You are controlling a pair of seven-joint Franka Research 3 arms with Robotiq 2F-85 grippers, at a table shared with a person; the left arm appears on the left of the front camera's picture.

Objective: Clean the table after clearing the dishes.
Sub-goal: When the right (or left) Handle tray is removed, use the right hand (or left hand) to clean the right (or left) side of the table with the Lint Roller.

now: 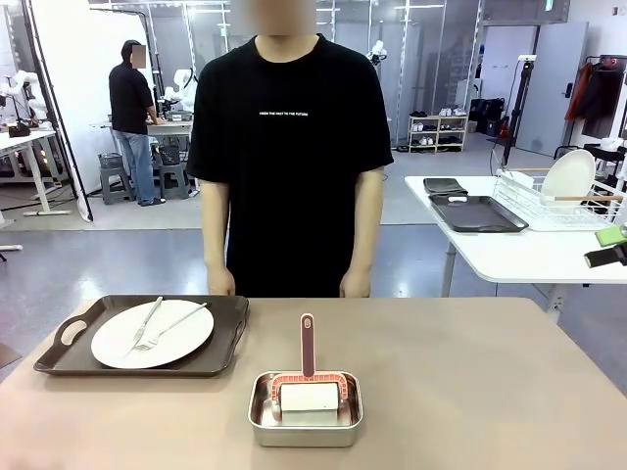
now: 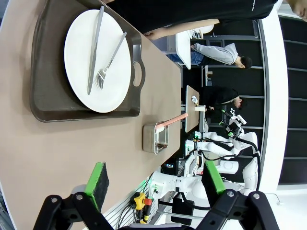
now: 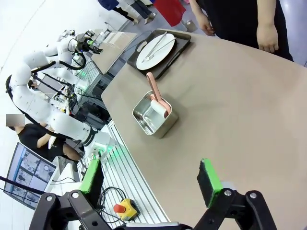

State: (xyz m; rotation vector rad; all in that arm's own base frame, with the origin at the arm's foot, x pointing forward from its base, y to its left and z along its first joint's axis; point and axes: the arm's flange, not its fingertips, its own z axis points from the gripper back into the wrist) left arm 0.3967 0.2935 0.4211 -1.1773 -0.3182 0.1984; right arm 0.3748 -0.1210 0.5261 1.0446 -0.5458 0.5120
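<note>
My left gripper (image 2: 154,178) wide apart, empty; right gripper (image 3: 149,176) same; plate (image 1: 118,350), fork (image 1: 176,323), knife (image 1: 147,321) on tray (image 1: 231,333), table (image 1: 470,372) 10 o'clock; steel pan (image 1: 257,417) 6 o'clock.

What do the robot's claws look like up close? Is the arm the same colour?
Both the left claw and the right claw are black, each with two jointed fingers linked by round pivot bolts and tipped with bright green pads. The left arm is white, made of smooth rounded segments.
</note>
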